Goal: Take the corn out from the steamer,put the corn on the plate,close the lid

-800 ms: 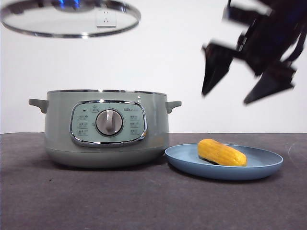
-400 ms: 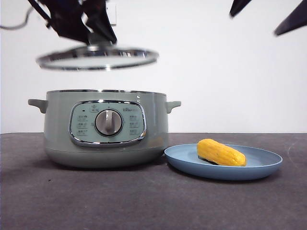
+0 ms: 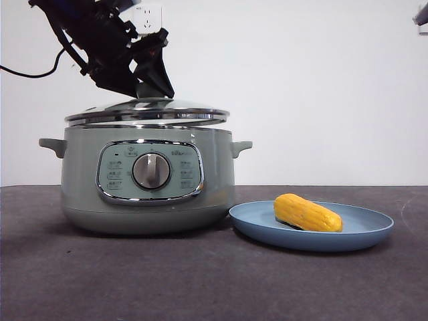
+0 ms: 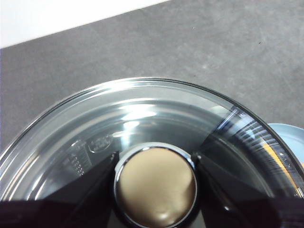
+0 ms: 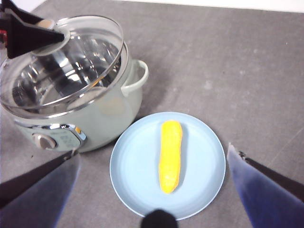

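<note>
The pale green steamer [image 3: 147, 180] stands at the left of the table. The glass lid [image 3: 147, 114] lies slightly tilted right at its rim, whether touching I cannot tell. My left gripper [image 3: 144, 87] is shut on the lid's knob [image 4: 156, 187], a jaw on either side. In the right wrist view the lid [image 5: 61, 61] sits a little off-centre over the steamer [image 5: 114, 102]. The corn [image 3: 307, 212] lies on the light-blue plate [image 3: 374, 231], right of the steamer. My right gripper [image 5: 153, 151] hangs open high above the corn [image 5: 171, 154] and plate [image 5: 137, 161], holding nothing.
A dark grey table [image 3: 200, 281] runs to a white wall with a power socket [image 3: 148, 17]. A black cable [image 3: 27, 70] trails from the left arm. The right arm shows only as a dark tip [image 3: 421, 13] at the top right corner.
My left gripper has lowered the lid from high at the upper left down onto the steamer's rim. The right gripper has risen away from above the plate, almost out of the front view.
</note>
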